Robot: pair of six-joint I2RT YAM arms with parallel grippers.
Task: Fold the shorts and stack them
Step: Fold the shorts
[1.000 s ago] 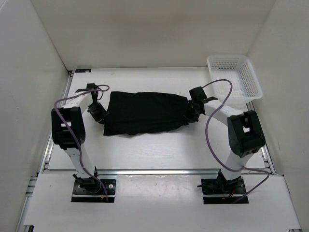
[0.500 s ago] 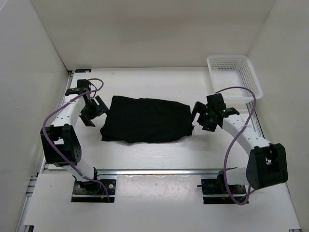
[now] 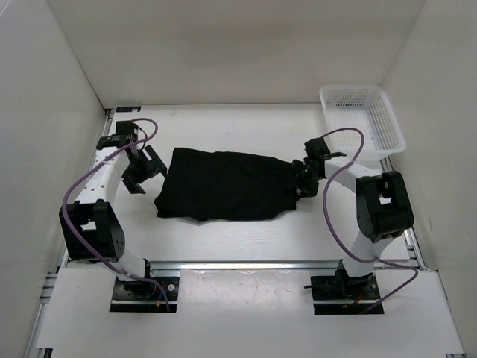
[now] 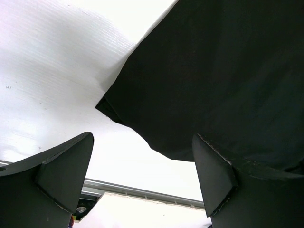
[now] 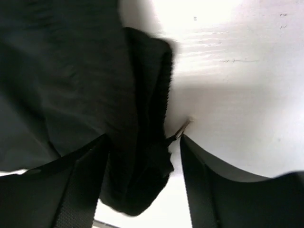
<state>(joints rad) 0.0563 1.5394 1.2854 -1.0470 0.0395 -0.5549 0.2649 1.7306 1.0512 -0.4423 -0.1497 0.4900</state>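
The black shorts [image 3: 223,185] lie spread flat across the middle of the white table, long side running left to right. My left gripper [image 3: 144,170] hovers just off their left edge, open and empty. In the left wrist view its fingers [image 4: 61,175] stand wide apart, and the shorts' corner [image 4: 213,71] lies ahead, slightly left of centre. My right gripper [image 3: 304,177] sits at the shorts' right edge. In the right wrist view its jaws [image 5: 145,137] straddle a bunched fold of the shorts [image 5: 142,156], with a gap left beside the right finger [image 5: 223,190].
A white mesh basket [image 3: 365,119] stands at the back right corner of the table [image 3: 223,130]. White walls close in the left, back and right sides. A metal rail [image 3: 238,264] runs along the table's near edge, also visible as the rail [image 4: 142,191].
My left gripper opened, let go of the shorts' left edge and drew back left. My right gripper opened, pulled away right, then came back onto the right edge with narrower jaws.
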